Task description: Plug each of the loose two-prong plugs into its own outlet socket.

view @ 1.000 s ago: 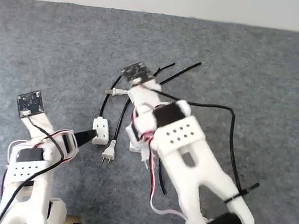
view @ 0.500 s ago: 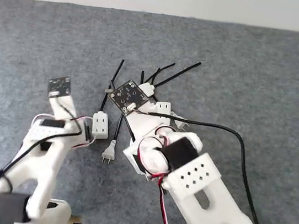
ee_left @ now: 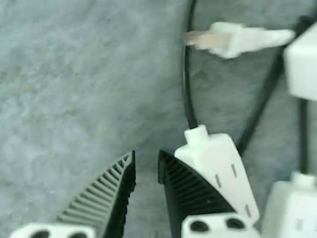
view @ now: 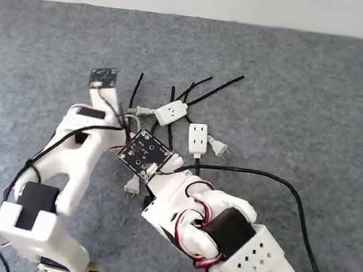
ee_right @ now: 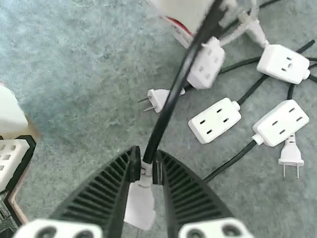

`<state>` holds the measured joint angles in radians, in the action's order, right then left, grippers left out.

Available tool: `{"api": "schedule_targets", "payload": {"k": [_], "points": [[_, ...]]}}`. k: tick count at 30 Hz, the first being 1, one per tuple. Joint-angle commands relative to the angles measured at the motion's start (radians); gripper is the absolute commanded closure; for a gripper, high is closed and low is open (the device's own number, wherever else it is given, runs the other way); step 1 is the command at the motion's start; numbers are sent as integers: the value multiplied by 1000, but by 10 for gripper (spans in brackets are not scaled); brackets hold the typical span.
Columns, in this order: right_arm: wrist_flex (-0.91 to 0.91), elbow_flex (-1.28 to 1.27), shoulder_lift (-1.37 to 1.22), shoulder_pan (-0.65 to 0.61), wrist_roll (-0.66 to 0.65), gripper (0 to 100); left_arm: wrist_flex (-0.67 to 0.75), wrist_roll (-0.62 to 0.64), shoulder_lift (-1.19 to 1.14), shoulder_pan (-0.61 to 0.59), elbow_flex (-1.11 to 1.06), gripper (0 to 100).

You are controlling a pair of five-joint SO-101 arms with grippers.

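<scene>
Between the right jaws, a clamped white plug [ee_right: 140,207] is half hidden.

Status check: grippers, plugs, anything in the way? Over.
Right gripper shut on plug. Left gripper nearly shut, empty, beside outlet socket. Black cord from that plug strung ahead of right gripper.

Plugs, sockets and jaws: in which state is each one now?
Held plug, clamped in right jaws, not plugged in.
Second plug, lying loose.
Third plug, lying loose.
Socket one, empty.
Socket two, empty.
Socket three, empty.
Socket four, empty.
Left jaws, nearly shut, holding nothing.
</scene>
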<state>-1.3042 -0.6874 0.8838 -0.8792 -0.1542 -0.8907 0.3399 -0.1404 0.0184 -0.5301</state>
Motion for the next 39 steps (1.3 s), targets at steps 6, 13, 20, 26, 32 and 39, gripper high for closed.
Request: {"api": "schedule_targets", "payload": {"k": [6,13,20,26,32,39], "points": [[45,8,-81,-8,-29,991,-247,8,0,104,251,923],[81,8,-153,4,-31,991,-365,3,32,106,343,923],[116,9,-163,84,-54,991,-420,-49,264,181,255,924],[111,9,-163,81,-57,991,-397,-51,546,247,50,924],[110,9,-162,79,-58,991,-327,-51,766,229,-108,924],[116,9,-162,84,-32,990,-212,-49,793,124,-251,920]]}}
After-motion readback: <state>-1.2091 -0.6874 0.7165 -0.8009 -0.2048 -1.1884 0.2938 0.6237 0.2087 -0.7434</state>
